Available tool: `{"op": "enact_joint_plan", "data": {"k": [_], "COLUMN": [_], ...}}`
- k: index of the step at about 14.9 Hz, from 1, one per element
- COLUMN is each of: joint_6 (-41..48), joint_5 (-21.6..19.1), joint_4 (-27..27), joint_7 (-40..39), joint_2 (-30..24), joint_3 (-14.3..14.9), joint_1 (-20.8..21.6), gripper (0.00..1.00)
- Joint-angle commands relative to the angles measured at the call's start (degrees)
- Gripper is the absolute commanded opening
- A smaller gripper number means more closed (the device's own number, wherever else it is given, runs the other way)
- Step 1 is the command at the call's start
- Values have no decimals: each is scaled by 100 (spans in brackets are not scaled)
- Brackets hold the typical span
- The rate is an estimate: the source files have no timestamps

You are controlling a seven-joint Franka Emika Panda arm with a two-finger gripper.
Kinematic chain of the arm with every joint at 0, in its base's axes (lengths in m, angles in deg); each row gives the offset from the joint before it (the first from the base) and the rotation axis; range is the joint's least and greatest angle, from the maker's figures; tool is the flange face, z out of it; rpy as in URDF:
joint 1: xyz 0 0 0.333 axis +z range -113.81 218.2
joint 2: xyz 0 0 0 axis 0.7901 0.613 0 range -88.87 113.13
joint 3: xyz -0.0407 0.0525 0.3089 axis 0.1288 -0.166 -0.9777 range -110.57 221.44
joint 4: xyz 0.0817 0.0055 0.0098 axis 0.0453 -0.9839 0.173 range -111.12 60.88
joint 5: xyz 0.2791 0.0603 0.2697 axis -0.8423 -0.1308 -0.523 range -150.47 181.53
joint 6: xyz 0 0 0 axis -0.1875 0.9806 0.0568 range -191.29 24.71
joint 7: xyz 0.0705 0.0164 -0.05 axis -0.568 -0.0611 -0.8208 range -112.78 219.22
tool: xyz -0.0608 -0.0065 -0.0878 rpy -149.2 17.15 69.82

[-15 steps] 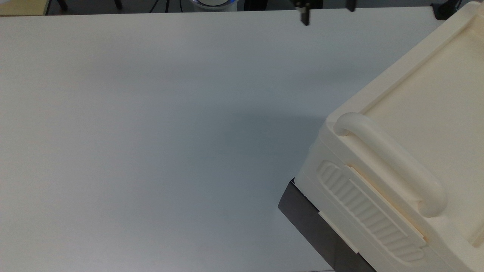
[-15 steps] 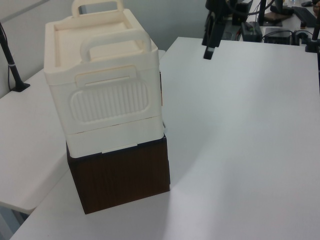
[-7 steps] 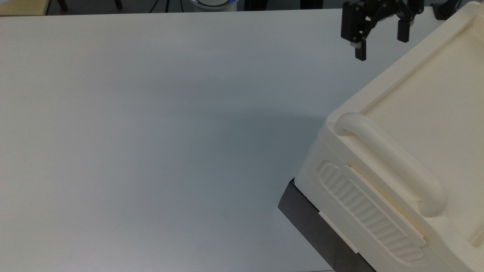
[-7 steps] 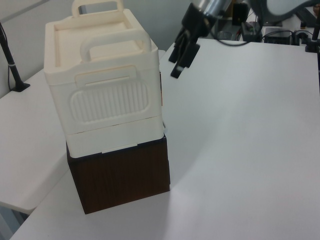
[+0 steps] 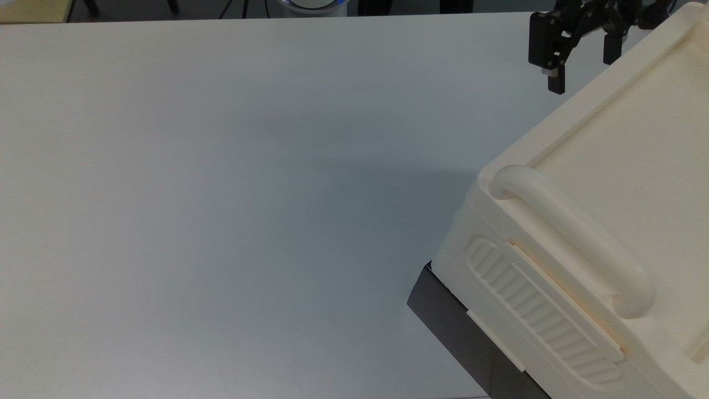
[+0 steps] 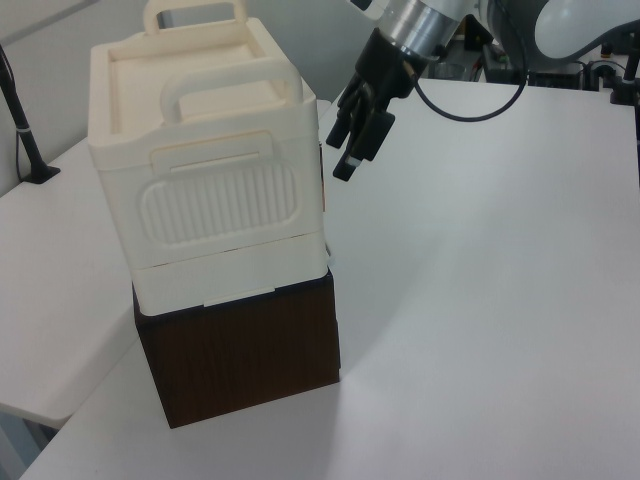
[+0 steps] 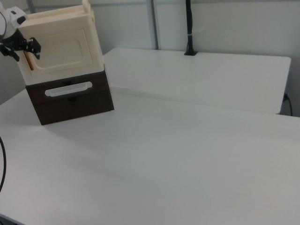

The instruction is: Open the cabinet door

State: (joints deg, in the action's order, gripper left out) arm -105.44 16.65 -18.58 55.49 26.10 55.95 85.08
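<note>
Table (image 5: 221,194): white, wide, carries all items.
Cabinet (image 6: 210,200): cream box on dark base (image 6: 240,355), at 4 o'clock in top view, 9 o'clock in left view, 10 o'clock in right view.
Cabinet door (image 7: 63,51): cream panel, recessed inset, flush with cabinet front, copper strip (image 7: 29,62) along edge at right view's left.
Gripper (image 5: 581,66): black, at 1 o'clock in top view, fingers (image 5: 556,83) spread, holding nothing, just beside door's strip edge; contact cannot be told.

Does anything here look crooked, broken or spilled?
Nothing stands out. The cabinet sits squarely on the table, its door looks shut, and the open gripper hovers beside it.
</note>
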Motion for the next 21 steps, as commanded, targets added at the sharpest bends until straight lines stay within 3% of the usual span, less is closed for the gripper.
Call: {"op": "enact_joint_plan", "data": {"k": [1, 2, 5, 10, 15, 21], "joint_6": [-172, -172, -180, -654, -629, 178], "joint_5": [37, 37, 37, 46, 196, 187], "joint_4": [66, 84, 93, 93, 93, 32], "joint_7": [-139, -139, -139, -139, -147, -130], "joint_2": [106, 106, 158, 229, 211, -34], "joint_3": [10, 1, 1, -8, -8, 1], "joint_1": [43, 51, 60, 78, 69, 8], "gripper": [76, 67, 55, 45, 18, 14]}}
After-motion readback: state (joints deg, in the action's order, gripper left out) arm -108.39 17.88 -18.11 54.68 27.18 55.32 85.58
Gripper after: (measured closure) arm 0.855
